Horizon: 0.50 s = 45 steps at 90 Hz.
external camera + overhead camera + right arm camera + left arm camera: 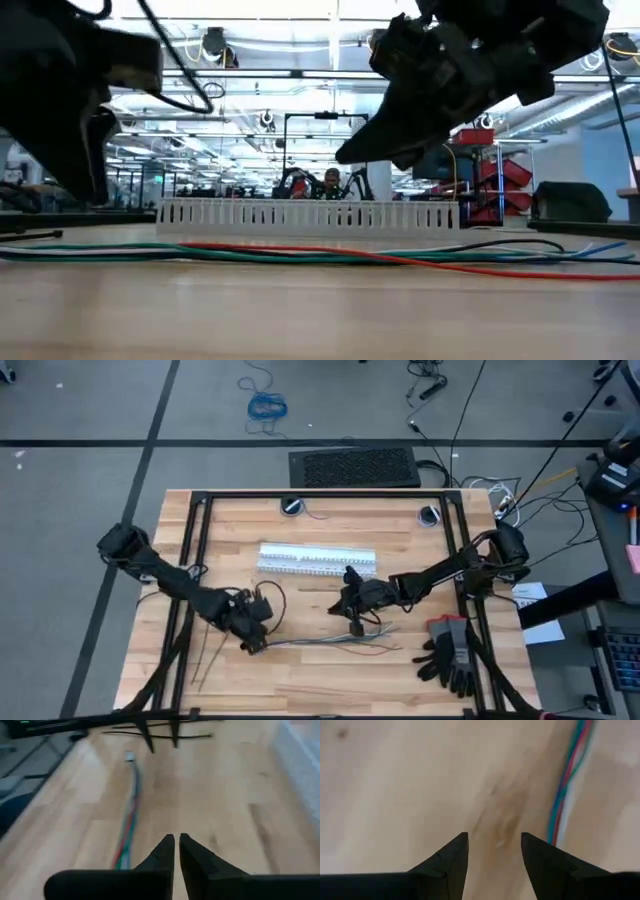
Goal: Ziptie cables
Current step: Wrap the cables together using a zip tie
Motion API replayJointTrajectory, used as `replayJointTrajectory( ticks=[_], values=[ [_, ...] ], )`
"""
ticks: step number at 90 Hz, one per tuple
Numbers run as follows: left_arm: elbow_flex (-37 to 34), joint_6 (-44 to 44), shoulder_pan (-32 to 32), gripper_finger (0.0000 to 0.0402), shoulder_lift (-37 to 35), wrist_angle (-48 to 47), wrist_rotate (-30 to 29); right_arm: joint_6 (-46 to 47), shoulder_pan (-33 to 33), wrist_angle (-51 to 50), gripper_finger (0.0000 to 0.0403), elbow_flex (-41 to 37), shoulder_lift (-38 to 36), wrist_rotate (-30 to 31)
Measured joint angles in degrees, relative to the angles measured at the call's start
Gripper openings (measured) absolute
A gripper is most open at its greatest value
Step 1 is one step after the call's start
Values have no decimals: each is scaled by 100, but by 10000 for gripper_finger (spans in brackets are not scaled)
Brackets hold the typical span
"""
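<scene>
— Inspector, where did the cables [330, 643] lie?

— Flat on the wooden tabletop [400, 670], near its front edge, running lengthwise between the two arms. Grey, green, blue and red strands showed, with the pale end plug [129, 755] at the end towards the left arm.

— And the pincers?

— The left pincer [255, 644] stood low at the bundle's left end, its fingers [451, 857] parted by a moderate gap over bare wood, gripping nothing. The right pincer [356, 626] hung just above the wires near their middle, fingers [162, 851] nearly together and empty.

— The zipties?

— The zipties [207, 660] lay on the tabletop left of the left pincer, apart from the cables.

— Anything else noted?

— White slotted strips [317, 559] behind the wires; grey gloves [450, 650] at the right front.
</scene>
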Motion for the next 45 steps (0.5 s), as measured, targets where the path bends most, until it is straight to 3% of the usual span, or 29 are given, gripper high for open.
replayJointTrajectory(
  ticks=[15,26,33,45],
  values=[
    [0,-483,211,180,-2,-864,216,-601,-188,-839,19,818,79,-394],
    [14,-1340,353,180,-92,-1125,250,-1289,-274,-803,11,1293,574,-460],
    [118,-1442,497,180,-202,-1148,509,-1309,-352,-866,5,1706,989,-453],
    [179,-1814,488,180,-424,-1715,440,-1348,-359,-1453,1,2283,1425,-426]
  ],
)
